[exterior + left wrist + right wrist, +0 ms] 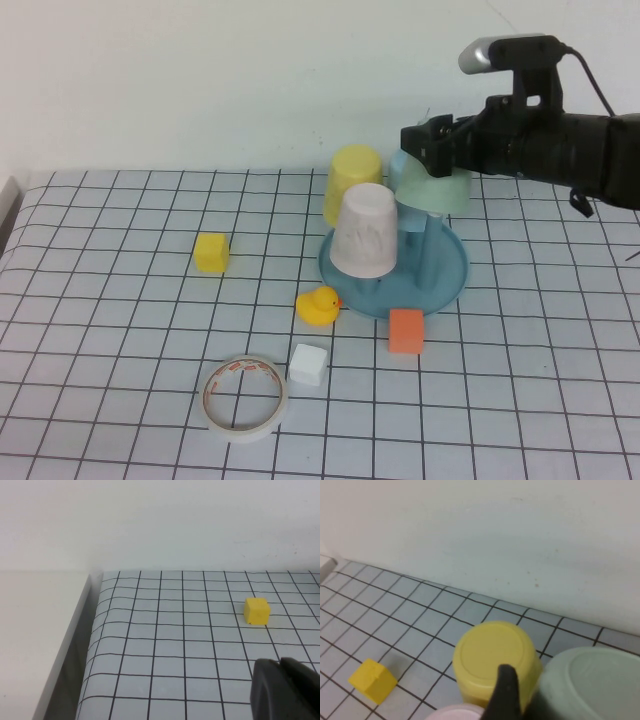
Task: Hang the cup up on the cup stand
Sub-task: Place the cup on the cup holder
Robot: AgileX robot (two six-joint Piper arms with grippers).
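While we are hovering over the cup stand, our right gripper is open around the mint cup above the pegs, our left gripper is resting closed off at the table's left.

A: Is it bright?
B: Yes, soft and even. The white wall has no glare.
A: Any shadows?
B: Small, faint ones close under the yellow block.
A: Anything fuzzy?
B: The right wrist view is blurry. The dark finger at 6 o'clock is out of focus.
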